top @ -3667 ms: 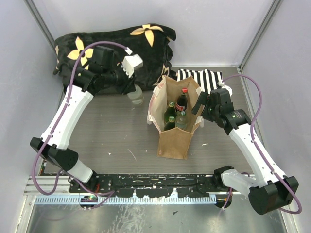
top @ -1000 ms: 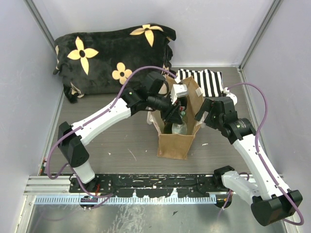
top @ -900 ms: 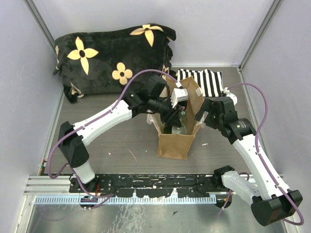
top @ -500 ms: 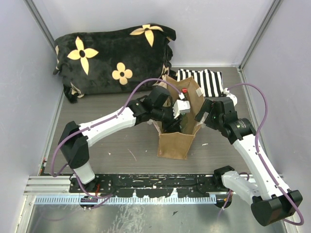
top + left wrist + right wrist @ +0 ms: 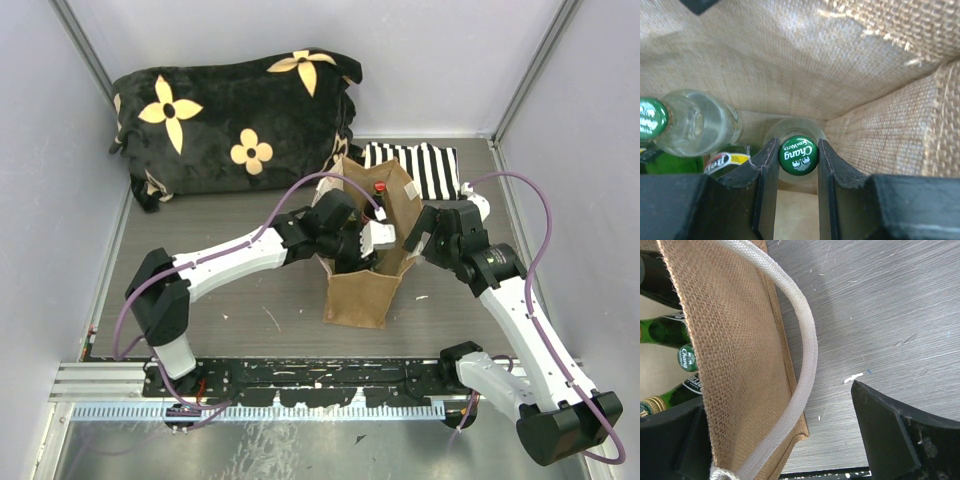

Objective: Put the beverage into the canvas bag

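The left jaws are clenched on the neck of a clear Chang soda-water bottle (image 5: pixel 798 156), one side pressed against each edge of its green cap. The bottle sits deep inside the canvas bag (image 5: pixel 362 295), in a corner. Just beside it in the bag stands another clear green-capped bottle (image 5: pixel 695 122). The right jaws are spread wide, straddling the bag's side wall and white rope handle (image 5: pixel 807 350). The bag stands upright on the grey bench (image 5: pixel 230 290). Behind the bag lie a striped cloth (image 5: pixel 425 165) and a black flowered blanket (image 5: pixel 230 110).
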You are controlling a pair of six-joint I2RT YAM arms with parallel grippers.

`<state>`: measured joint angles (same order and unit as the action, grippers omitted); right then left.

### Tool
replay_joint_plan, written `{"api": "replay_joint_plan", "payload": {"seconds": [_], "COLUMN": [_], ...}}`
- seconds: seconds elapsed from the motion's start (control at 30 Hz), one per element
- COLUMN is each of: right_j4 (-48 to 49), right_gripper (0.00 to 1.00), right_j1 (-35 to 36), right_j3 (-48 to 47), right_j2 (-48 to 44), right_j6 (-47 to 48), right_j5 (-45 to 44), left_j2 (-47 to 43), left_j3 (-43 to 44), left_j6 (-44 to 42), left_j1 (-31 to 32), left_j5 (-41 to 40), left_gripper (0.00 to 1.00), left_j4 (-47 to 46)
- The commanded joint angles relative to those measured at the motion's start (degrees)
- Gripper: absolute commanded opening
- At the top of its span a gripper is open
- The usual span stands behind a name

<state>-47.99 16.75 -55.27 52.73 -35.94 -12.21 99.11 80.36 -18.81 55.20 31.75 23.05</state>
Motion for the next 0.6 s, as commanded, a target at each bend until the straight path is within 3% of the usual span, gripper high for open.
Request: {"api": "replay_joint_plan", "payload": {"seconds": [0.0,0.4,0.43,0.57], "right_j4": [0.35,0.17,0.17,1.50], "right_gripper": [1.00,1.00,1.00,1.00], "right_j1": [-0.06,-0.05,-0.05,-0.06], "right_j3": [-1.07,-0.76,-0.97,-2.66], "right_j2": [-1.14,-1.40,-1.48,-2.76], "right_j6": [0.39,0.18,0.13,0.36], "right_j5": [-1.94,-1.85,-1.92,-3.36], "left_j2": [2.86,5.28,4.96,2.49], "left_j3": [2.73,5.84,6.10,6.92], "left_j6": [-1.27,-0.68,-0.44,0.66], "left_j1": [0.77,0.88,0.88,0.94], "left_j5": [1.38,0.45,0.31,0.07], "left_gripper": [0.00,0.00,0.02,0.32], "left_j4": [-1.49,1.03,1.08,0.99]}}
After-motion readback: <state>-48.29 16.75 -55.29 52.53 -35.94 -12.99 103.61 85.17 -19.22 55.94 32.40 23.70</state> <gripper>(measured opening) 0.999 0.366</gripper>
